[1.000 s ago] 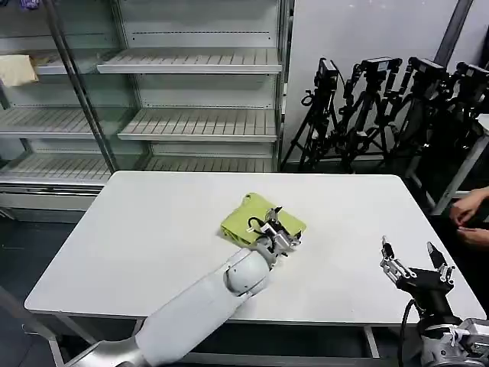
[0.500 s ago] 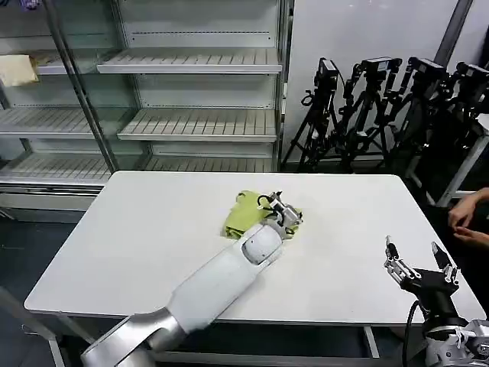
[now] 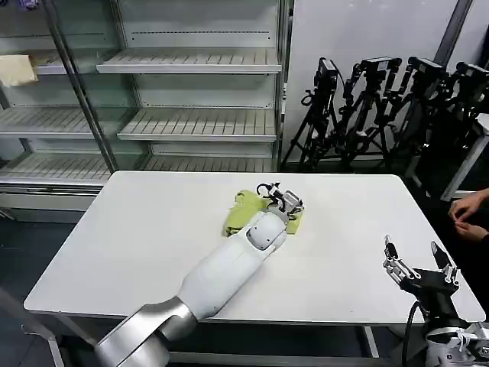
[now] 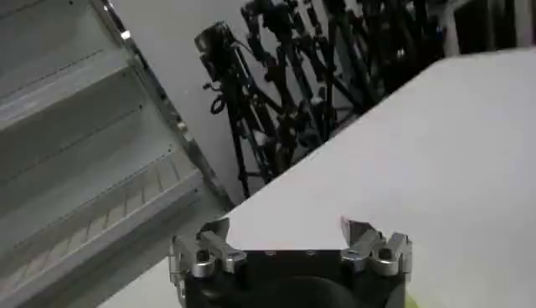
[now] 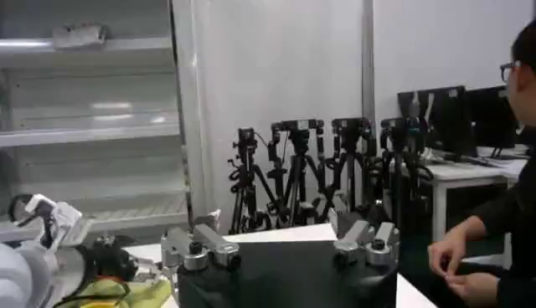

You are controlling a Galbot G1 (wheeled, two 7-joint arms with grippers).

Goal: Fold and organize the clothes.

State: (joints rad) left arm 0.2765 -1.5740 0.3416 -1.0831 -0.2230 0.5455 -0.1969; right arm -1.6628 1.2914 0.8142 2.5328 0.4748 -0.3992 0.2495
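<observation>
We see an evenly lit, bright indoor scene, the light diffuse and falling from above. The white table (image 3: 137,252) reflects it softly with no harsh glare, and the left arm (image 3: 221,283) lays only a faint shadow beside itself. The metal shelves (image 3: 191,122) carry mild sheen along their edges. In the left wrist view the tripods (image 4: 285,92) and shelving look soft and slightly smeared, and the whole frame sits tilted. In the right wrist view the near gripper body is dark and the white wall (image 5: 276,75) behind shows a gentle brightness falloff
</observation>
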